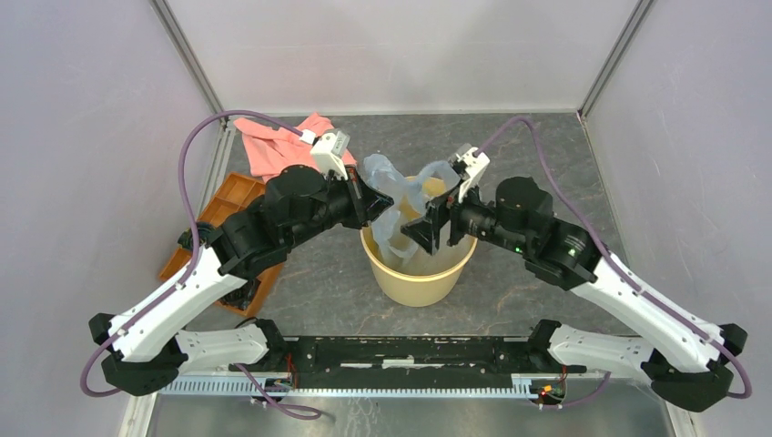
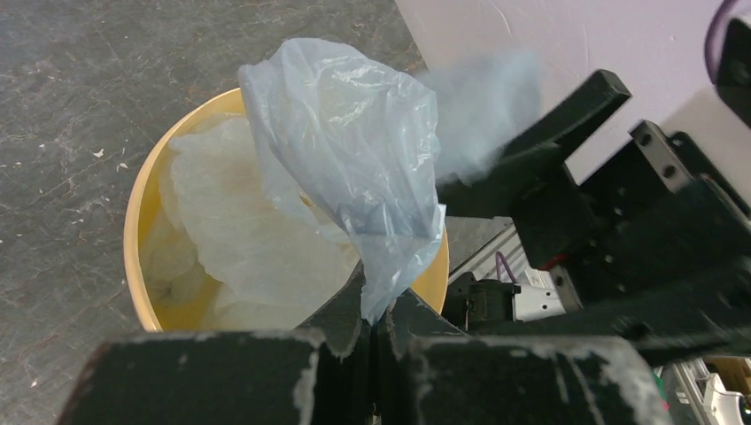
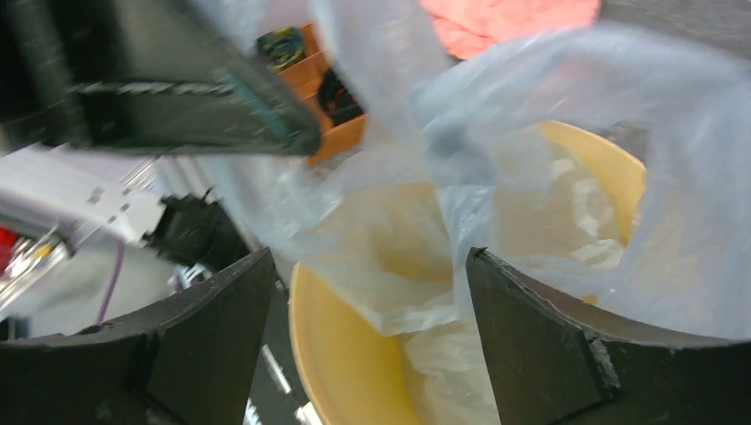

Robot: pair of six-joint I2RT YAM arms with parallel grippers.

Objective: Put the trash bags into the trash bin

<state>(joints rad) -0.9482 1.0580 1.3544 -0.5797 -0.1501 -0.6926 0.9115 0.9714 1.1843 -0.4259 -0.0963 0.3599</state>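
The pale yellow trash bin [image 1: 421, 279] stands between my two arms. A pale blue-grey trash bag [image 1: 390, 185] hangs over its mouth, part of the film sagging inside. My left gripper [image 1: 373, 204] is at the bin's left rim. In the left wrist view it [image 2: 379, 315] is shut on a corner of the trash bag [image 2: 354, 150], above the bin [image 2: 135, 221]. My right gripper [image 1: 430, 233] is over the bin's right half. In the right wrist view it [image 3: 372, 276] stands open; the bag [image 3: 567, 106] drapes past its right finger into the bin [image 3: 341, 359], held by neither finger.
A salmon-pink cloth [image 1: 273, 143] lies at the back left. An orange compartmented tray [image 1: 228, 206] sits left of the bin, partly under my left arm. Grey walls close in the table on three sides.
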